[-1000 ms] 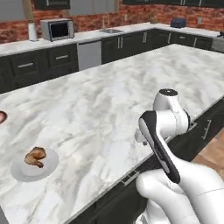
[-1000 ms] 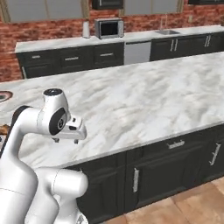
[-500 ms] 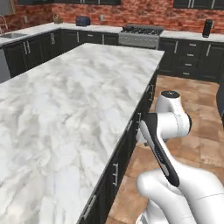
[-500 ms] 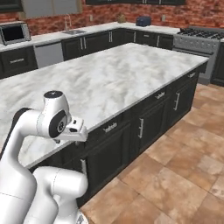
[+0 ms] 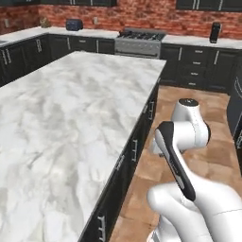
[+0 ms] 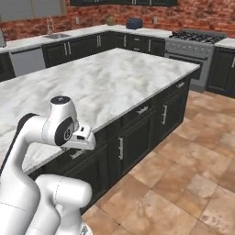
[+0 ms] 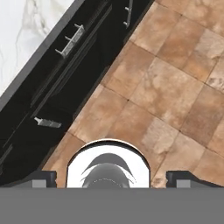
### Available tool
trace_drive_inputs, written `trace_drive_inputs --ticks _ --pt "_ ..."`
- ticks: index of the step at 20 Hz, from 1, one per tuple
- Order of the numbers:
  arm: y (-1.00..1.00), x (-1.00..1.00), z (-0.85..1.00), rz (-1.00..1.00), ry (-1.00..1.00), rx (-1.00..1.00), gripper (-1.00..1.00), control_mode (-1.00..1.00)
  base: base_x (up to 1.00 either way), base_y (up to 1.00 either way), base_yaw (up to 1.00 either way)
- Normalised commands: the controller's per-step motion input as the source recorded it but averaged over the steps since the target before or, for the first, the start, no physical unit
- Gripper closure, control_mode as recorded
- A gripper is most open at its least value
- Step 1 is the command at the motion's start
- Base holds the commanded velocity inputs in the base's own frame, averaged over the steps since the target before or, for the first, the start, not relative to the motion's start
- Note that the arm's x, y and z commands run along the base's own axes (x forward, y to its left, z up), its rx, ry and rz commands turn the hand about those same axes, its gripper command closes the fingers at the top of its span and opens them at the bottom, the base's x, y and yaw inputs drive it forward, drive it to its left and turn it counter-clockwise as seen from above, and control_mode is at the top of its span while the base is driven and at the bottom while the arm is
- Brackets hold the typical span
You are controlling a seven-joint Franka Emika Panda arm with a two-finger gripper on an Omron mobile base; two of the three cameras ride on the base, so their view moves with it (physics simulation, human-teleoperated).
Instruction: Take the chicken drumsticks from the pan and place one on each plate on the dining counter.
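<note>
The dining counter (image 5: pixel 71 108) spreads its white veined marble top over dark cabinet fronts, also seen from the other side (image 6: pixel 105 78). My arm is folded close to the base beside the counter's end, the hand (image 6: pixel 83 137) pointing down at the floor. In the hand view my gripper (image 7: pixel 113 179) is open, its fingertips (image 7: pixel 43 178) wide apart with nothing between them, above brown floor tiles next to the counter's dark drawers (image 7: pixel 65 83). The chicken drumsticks, the pan and the plates are out of view.
A steel stove (image 5: pixel 139 41) with black grates stands against the brick back wall, also visible at the right (image 6: pixel 195 43). A dark toaster (image 5: pixel 74 24) sits on the back worktop, and a sink (image 6: pixel 56 36) on the left one. Tiled floor (image 6: pixel 183 174) lies open between counter and stove.
The whole picture has swung round with the base: the plate holding a drumstick and the microwave have left the view, and the stove wall has come in. The arm keeps its folded pose, gripper still open.
</note>
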Motion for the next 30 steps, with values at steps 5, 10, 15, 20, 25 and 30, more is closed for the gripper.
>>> trace_drive_inputs --ticks 5,10,15,20,25,30 --pt "0.0 0.0 0.0 0.0 0.0 0.0 -1.0 1.0 0.56 -0.51 -0.23" --pt "0.0 0.0 0.0 0.0 0.0 0.0 -1.0 1.0 0.56 -0.24 -0.45" --pt "0.0 0.0 0.0 0.0 0.0 0.0 -1.0 1.0 0.88 -0.26 -0.17" --pt "0.0 0.0 0.0 0.0 0.0 0.0 -1.0 1.0 1.0 -0.31 0.0" --pt "0.0 0.0 0.0 0.0 0.0 0.0 -1.0 1.0 1.0 -0.31 0.0" --pt "0.0 0.0 0.0 0.0 0.0 0.0 -1.0 1.0 1.0 -0.3 0.0"
